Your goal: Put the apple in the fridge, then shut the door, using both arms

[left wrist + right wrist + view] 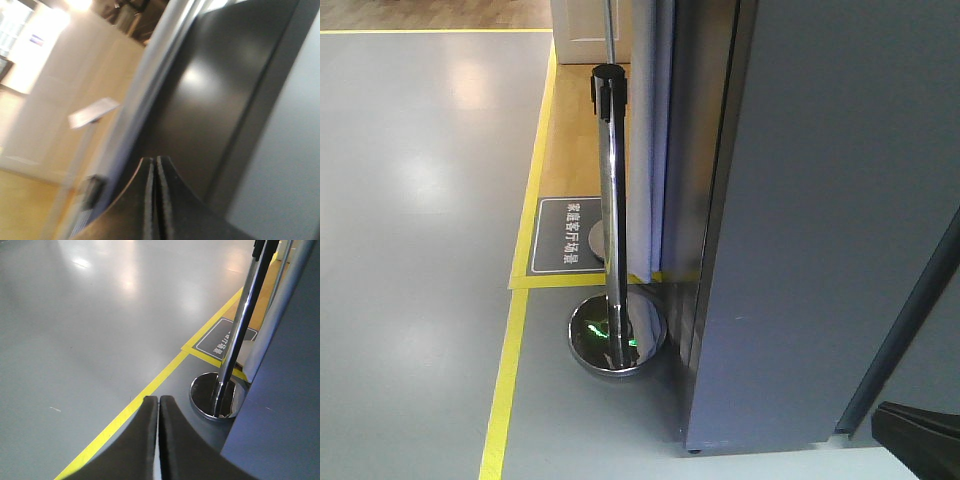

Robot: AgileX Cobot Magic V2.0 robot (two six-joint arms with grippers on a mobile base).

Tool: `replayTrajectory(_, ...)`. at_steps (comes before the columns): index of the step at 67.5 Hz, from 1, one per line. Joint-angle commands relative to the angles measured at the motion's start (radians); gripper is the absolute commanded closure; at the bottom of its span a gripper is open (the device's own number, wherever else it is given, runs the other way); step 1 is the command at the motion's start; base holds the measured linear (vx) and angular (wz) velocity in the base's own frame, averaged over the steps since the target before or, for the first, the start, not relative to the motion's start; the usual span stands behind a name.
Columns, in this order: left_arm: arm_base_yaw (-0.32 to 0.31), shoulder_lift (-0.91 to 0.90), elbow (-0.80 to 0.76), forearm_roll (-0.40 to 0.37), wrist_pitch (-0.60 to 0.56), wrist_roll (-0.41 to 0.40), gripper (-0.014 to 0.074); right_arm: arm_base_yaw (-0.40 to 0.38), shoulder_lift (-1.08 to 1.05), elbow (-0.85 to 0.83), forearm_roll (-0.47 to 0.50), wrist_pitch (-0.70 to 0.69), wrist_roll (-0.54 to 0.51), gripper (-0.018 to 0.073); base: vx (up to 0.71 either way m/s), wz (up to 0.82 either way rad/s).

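Fingers [149,200] of the left gripper [153,200] pressed together, empty, beneath the dark grey fridge side [210,105]; right fingers [172,440] likewise met, tilted toward the chrome stanchion post [240,335] ahead-right.

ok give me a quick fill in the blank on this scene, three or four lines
1. The left gripper has its jaws ____.
2. The chrome post stands on a round ____ base.
3. The line taped on the grey floor is ____.
4. The floor sign by the post is dark with ____ lettering.

Missing words: shut; chrome; yellow; white
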Motion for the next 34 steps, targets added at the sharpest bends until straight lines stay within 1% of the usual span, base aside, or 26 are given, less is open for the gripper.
replayTrajectory(1, -0.006, -0.035, 0.066, -0.135, 0.023, 0.163, 0.0603, -0.004, 0.008, -0.023, 0.038, -0.035, 0.001, 0.0564, 0.00, 0.00)
replayTrajectory(6, -0.006, -0.091, 0.151, -0.215, 0.084, 0.213, 0.0603, -0.004, 0.008, -0.023, 0.038, -0.035, 0.001, 0.0564, 0.00, 0.00)
replayTrajectory(9, -0.006, -0.120, 0.190, -0.261, 0.134, 0.218, 0.0603, -0.004, 0.008, -0.023, 0.038, -0.035, 0.001, 0.0564, 0.00, 0.00)
replayTrajectory(12, -0.006, -0.152, 0.231, -0.295, 0.186, 0.227, 0.0603, -0.004, 0.008, -0.023, 0.038, -0.035, 0.001, 0.0564, 0.00, 0.00)
replayTrajectory(16, -0.006, -0.187, 0.271, -0.328, 0.266, 0.263, 0.0603, -0.004, 0.008, -0.023, 0.038, -0.035, 0.001, 0.0564, 0.00, 0.00)
replayTrajectory(18, -0.006, -0.207, 0.278, -0.335, 0.317, 0.273, 0.0603, -0.004, 0.008, -0.023, 0.038, -0.035, 0.001, 0.0564, 0.00, 0.00)
replayTrajectory(20, -0.006, -0.221, 0.274, -0.335, 0.408, 0.286, 0.0603, -0.004, 0.008, -0.023, 0.038, -0.035, 0.001, 0.0564, 0.00, 0.00)
replayTrajectory(23, -0.006, -0.238, 0.269, -0.335, 0.489, 0.312, 0.0603, -0.004, 0.008, -0.023, 0.038, -0.035, 0.001, 0.0564, 0.00, 0.00)
replayTrajectory(27, -0.006, -0.260, 0.269, -0.333, 0.576, 0.344, 0.0603, -0.004, 0.008, -0.023, 0.038, -0.035, 0.001, 0.0564, 0.00, 0.00)
replayTrajectory(29, -0.006, -0.272, 0.269, -0.333, 0.614, 0.379, 0.0603, -0.004, 0.008, -0.023, 0.038, -0.035, 0.001, 0.0564, 0.00, 0.00)
replayTrajectory(34, -0.006, -0.301, 0.274, -0.334, 0.669, 0.446, 0.0603, -0.004, 0.008, -0.023, 0.038, -0.035, 0.001, 0.0564, 0.00, 0.00)
